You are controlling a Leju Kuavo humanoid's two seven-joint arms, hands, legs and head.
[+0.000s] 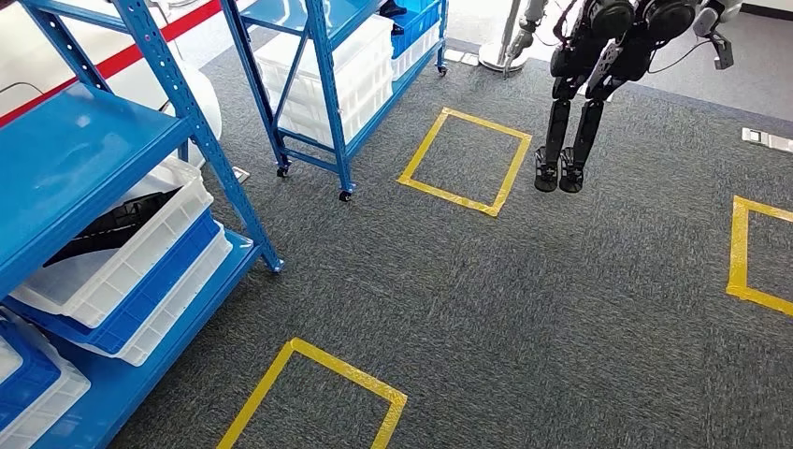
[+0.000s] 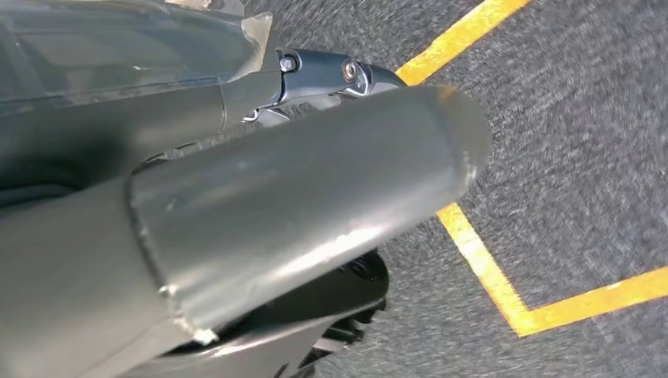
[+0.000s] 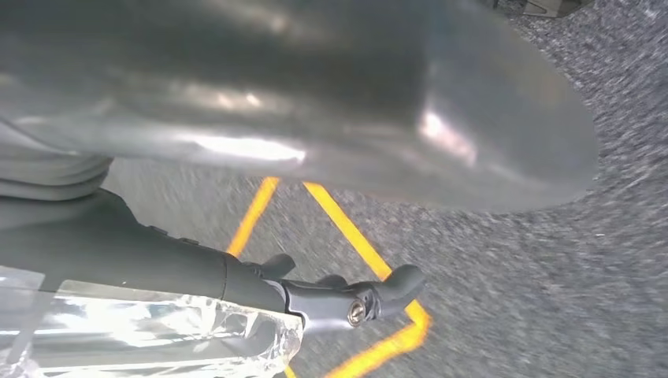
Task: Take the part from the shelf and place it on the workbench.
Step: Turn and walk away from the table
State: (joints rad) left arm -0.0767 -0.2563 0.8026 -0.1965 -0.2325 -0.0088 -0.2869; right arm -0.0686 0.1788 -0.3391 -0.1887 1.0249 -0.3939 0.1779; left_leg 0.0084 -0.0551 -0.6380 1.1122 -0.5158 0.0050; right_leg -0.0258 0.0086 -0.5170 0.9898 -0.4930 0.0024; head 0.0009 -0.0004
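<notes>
A black ribbed part lies in a white bin on the bottom level of the blue shelf at the left of the head view. In the left wrist view my left hand hangs over grey carpet, its thick grey thumb lying across the picture and dark fingers stretched out beside it, nothing in its grasp. My right hand hangs the same way above the carpet, with a dark finger extended and nothing held.
A second blue shelf on wheels holds white bins farther back. Yellow tape squares mark the grey carpet. Another humanoid robot hangs at the far right, its feet just above the floor.
</notes>
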